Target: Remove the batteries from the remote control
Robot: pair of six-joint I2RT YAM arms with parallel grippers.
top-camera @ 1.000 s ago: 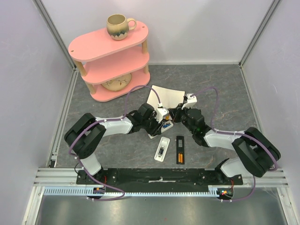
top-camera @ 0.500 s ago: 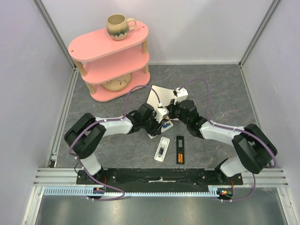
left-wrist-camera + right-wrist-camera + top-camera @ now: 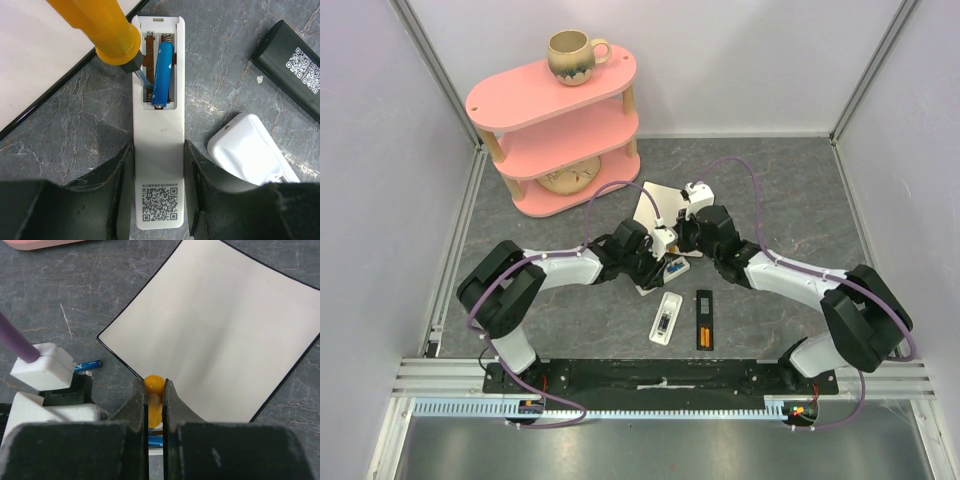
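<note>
On the top camera, both arms reach in and meet over the middle of the grey stone-patterned table [image 3: 790,190]. The left claw [image 3: 667,262] and the right claw [image 3: 686,238] sit close together over a slim white plastic remote control [image 3: 672,273]. Just behind it is a flat white square plate with a dark rim [image 3: 658,200]. Nearer the bases lie another white remote [image 3: 666,318] and, just beside it, a long black remote [image 3: 704,319] with orange batteries [image 3: 701,333] showing in its open bay. At the back left stands a pink three-tier shelf [image 3: 552,110] with a beige ceramic mug [image 3: 570,55] on top.

On the left wrist camera, I see the left claw closed partway on the white plastic remote control. Its fingers press both long sides near the end with the QR label. The battery bay faces up with its cover off, and one blue cylindrical battery [image 3: 163,72] lies in the right-hand slot. The metal tip of an orange-handled screwdriver [image 3: 102,27] reaches into the left-hand slot, beside the cell's lower end.

On the right wrist camera, the right claw is pinched tight on the screwdriver's orange handle, with the plate just beyond. A loose blue battery [image 3: 87,365] lies on the table near the plate's left corner.
</note>
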